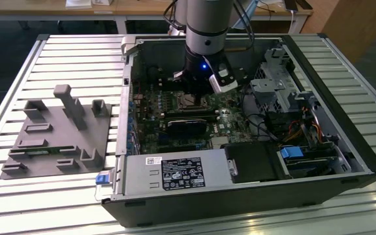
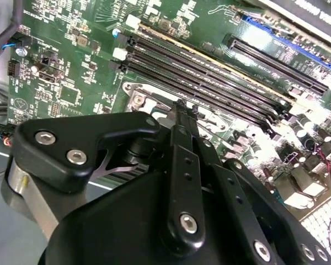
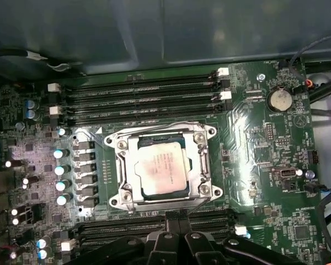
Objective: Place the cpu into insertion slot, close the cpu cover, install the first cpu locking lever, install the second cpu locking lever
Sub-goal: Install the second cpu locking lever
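Observation:
The cpu (image 3: 161,168), a silvery-grey square chip, lies flat in the insertion slot (image 1: 189,100) on the green board. The cpu cover (image 3: 123,165), a silvery frame, lies down around it, and the chip shows through its window. A thin metal lever (image 3: 202,160) runs along one side of the frame; I cannot tell whether it is latched. My gripper (image 3: 175,220) hangs just above the board beside the socket's edge, shut with nothing between its fingers. In the second wrist view the gripper (image 2: 183,107) points at a corner of the socket frame (image 2: 139,99).
Long black memory slots (image 3: 143,91) flank the socket on two sides. Inside the open case are a black rectangular block (image 1: 188,128), a power supply (image 1: 175,174), a drive cage (image 1: 273,83) and cables. A grey holder fixture (image 1: 57,132) sits on the slatted table at the exterior view's left.

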`<act>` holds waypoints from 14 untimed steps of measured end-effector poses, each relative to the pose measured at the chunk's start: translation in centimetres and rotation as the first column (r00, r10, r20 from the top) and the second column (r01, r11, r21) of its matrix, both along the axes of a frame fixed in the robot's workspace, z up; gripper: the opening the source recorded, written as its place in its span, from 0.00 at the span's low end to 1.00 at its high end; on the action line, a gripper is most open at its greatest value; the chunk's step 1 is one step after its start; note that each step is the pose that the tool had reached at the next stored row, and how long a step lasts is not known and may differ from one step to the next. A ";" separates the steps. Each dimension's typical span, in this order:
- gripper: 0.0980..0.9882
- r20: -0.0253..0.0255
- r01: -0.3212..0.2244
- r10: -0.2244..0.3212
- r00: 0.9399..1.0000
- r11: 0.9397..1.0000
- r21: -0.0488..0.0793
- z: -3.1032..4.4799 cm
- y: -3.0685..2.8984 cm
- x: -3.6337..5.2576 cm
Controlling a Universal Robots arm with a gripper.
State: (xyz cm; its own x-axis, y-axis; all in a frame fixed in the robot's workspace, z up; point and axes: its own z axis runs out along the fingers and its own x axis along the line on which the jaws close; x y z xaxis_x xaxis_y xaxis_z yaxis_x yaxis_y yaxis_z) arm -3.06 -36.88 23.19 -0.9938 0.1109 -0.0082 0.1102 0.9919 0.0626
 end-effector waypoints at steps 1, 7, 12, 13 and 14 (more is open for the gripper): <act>0.01 0.000 0.000 0.000 1.000 1.000 0.001 0.00 -0.04 -0.18; 0.01 0.000 0.000 0.000 1.000 1.000 0.009 0.00 -0.27 -1.45; 0.01 0.000 0.000 0.000 1.000 1.000 0.031 0.00 -1.00 -1.48; 0.01 0.000 0.000 0.000 1.000 0.999 0.038 0.00 -1.15 -1.50; 0.01 0.000 0.000 0.000 1.000 0.999 0.046 0.00 -1.32 -1.59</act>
